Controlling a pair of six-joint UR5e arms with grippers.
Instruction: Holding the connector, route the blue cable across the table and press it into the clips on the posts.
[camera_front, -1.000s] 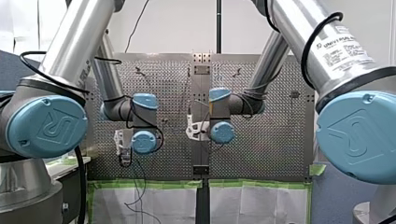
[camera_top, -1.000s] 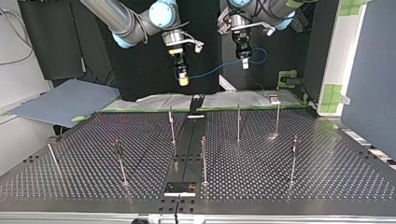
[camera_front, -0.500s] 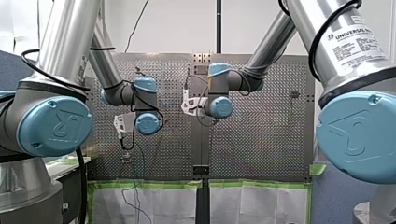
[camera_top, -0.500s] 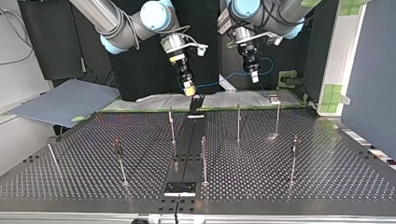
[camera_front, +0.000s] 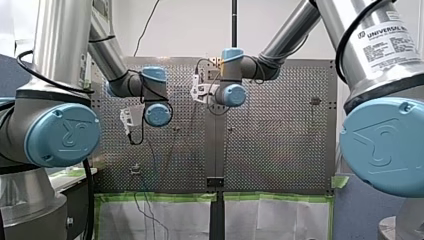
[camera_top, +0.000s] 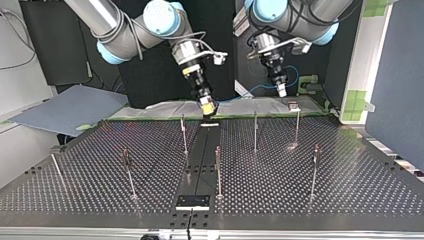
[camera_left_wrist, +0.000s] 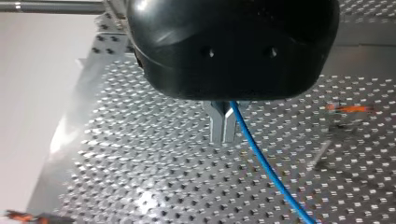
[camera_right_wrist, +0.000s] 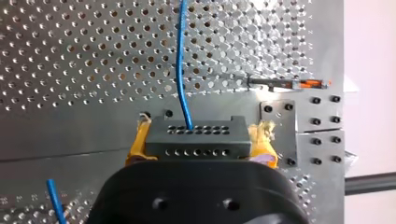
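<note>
Upper middle of the top view: my right gripper's (camera_top: 207, 106) fingers (camera_right_wrist: 136, 142) clamp the connector (camera_right_wrist: 194, 136), my left gripper's (camera_top: 282, 91) pinch the blue cable (camera_right_wrist: 180, 56); posts (camera_top: 255, 131) on the surface (camera_top: 350, 170) below hold no cable yet.

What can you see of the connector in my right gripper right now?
The connector is a dark grey rectangular block, plastic by its look. It has two rows of small round holes, one on the face pointing away from the gripper and one on the face toward the wrist camera. It sits square between the yellow pads of my right gripper, clamped from both sides. The blue cable enters a hole in the far row and runs ahead over the perforated table. Nothing else touches it.
</note>
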